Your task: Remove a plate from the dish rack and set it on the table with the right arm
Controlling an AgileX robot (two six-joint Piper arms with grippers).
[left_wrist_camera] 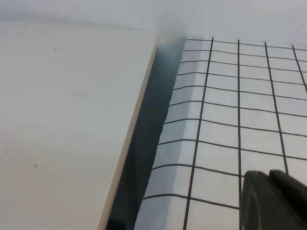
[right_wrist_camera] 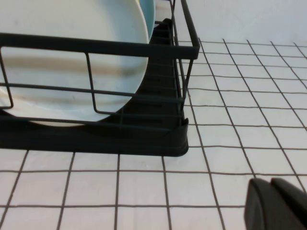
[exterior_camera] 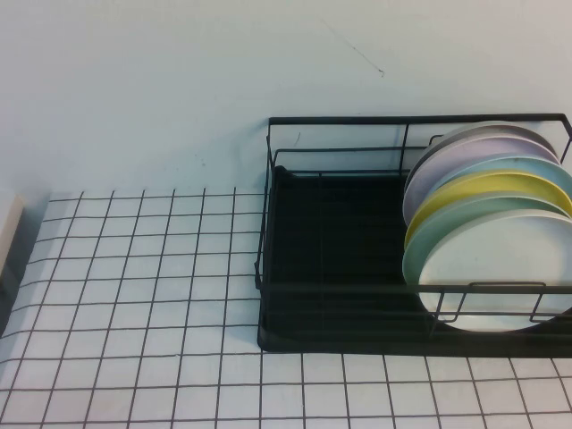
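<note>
The black wire dish rack (exterior_camera: 331, 232) stands at the back right of the gridded white table (exterior_camera: 134, 295). Several plates lean in its right half. The front one is the white plate (exterior_camera: 487, 268), with a mint-green plate (exterior_camera: 465, 231) and a yellow plate (exterior_camera: 500, 186) behind it. The right wrist view shows the white plate (right_wrist_camera: 72, 19) behind the rack's front wires (right_wrist_camera: 96, 139). My right gripper (right_wrist_camera: 271, 182) is shut and empty, low over the table in front of the rack's corner. My left gripper (left_wrist_camera: 269, 173) is shut and empty over the table's left edge. Neither arm shows in the high view.
A pale flat board (left_wrist_camera: 67, 120) lies beside the table's left edge, with a dark gap between them; it shows at the far left of the high view (exterior_camera: 7, 232). A plain wall runs behind the rack. More pastel plates (exterior_camera: 483, 152) stand at the back of the row.
</note>
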